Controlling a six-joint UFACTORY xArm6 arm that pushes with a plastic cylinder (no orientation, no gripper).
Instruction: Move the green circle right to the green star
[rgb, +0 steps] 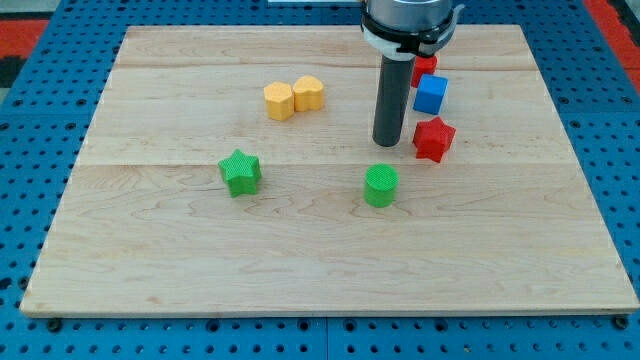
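The green circle (381, 185) sits on the wooden board right of centre. The green star (240, 172) lies to the view's left of it, a wide gap between them. My tip (387, 143) is just above the green circle in the view, a small gap apart, and left of the red star (433, 139).
Two yellow blocks (293, 97) sit touching each other at upper centre. A blue cube (431, 94) and a red block (427, 66) partly hidden behind the rod stand at the upper right. The wooden board (150, 250) lies on a blue pegboard surface.
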